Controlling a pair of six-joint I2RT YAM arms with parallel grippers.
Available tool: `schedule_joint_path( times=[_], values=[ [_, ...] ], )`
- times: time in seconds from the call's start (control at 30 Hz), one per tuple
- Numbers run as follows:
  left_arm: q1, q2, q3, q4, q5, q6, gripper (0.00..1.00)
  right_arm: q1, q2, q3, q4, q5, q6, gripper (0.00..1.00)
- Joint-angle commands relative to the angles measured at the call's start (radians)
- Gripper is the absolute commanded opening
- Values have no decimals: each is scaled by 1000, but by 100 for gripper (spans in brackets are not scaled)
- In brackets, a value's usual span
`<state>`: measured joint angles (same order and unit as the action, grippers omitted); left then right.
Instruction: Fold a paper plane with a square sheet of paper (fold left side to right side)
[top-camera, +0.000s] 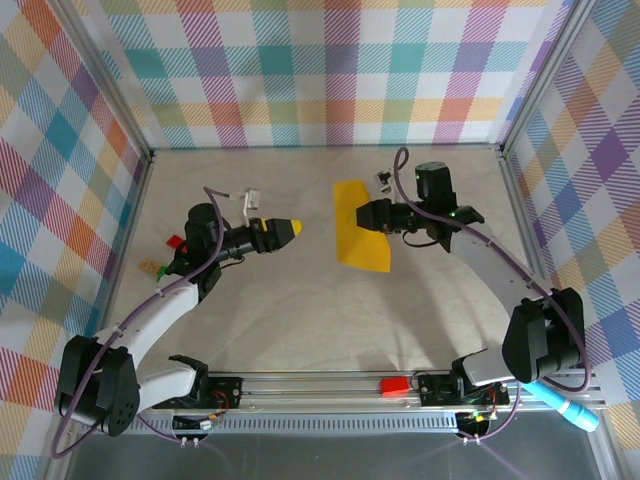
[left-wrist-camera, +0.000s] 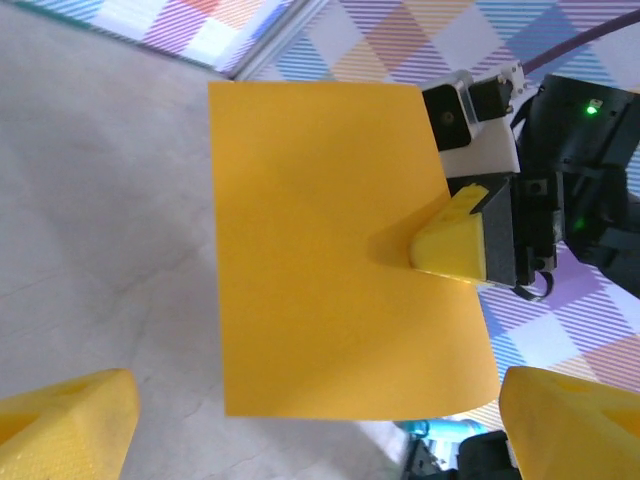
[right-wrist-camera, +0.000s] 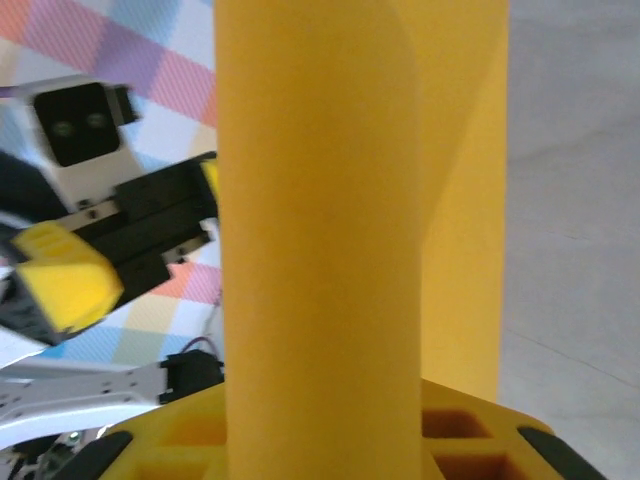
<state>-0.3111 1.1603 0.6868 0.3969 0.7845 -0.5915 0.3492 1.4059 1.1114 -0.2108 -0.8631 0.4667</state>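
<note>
The square sheet of paper (top-camera: 358, 232) is plain yellow-orange and hangs in the air just right of the table's middle. My right gripper (top-camera: 374, 214) is shut on its right edge, which curls. In the left wrist view the sheet (left-wrist-camera: 320, 250) shows whole, with a yellow right finger (left-wrist-camera: 452, 242) pressed on its right edge. In the right wrist view the paper (right-wrist-camera: 320, 220) rises in a curve out of the jaws. My left gripper (top-camera: 288, 230) hovers left of the sheet, apart from it. Its yellow fingers (left-wrist-camera: 65, 425) stand wide open with nothing between them.
Small red blocks (top-camera: 175, 241) and a tan block (top-camera: 149, 267) lie at the left. A red block (top-camera: 395, 385) sits on the front rail, a light blue cylinder (top-camera: 572, 409) at the near right.
</note>
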Motion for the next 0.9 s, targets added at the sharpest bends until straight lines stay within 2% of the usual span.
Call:
schedule_joint_path(
  times=[0.0, 0.17, 0.4, 0.53, 0.67, 0.8, 0.87],
  values=[
    [6, 15, -17, 156, 94, -90, 94, 23, -40, 15, 106, -127, 62, 29],
    [-1, 37, -10, 210, 130, -129, 95, 73, -60, 36, 192, -172, 120, 29],
    [-54, 79, 29, 250, 175, -150, 96, 110, -35, 38, 324, -204, 188, 29],
    [-69, 103, 45, 293, 196, -184, 92, 110, -11, 52, 249, -178, 114, 29],
    [-69, 104, 49, 284, 192, -175, 77, 102, 3, 64, 134, -112, 19, 29],
    [-69, 99, 58, 210, 168, -133, 47, 90, 19, 53, 103, -84, -1, 29],
    [-69, 95, 66, 152, 154, -100, 37, 86, 18, 43, 101, -69, -7, 29]
  ],
)
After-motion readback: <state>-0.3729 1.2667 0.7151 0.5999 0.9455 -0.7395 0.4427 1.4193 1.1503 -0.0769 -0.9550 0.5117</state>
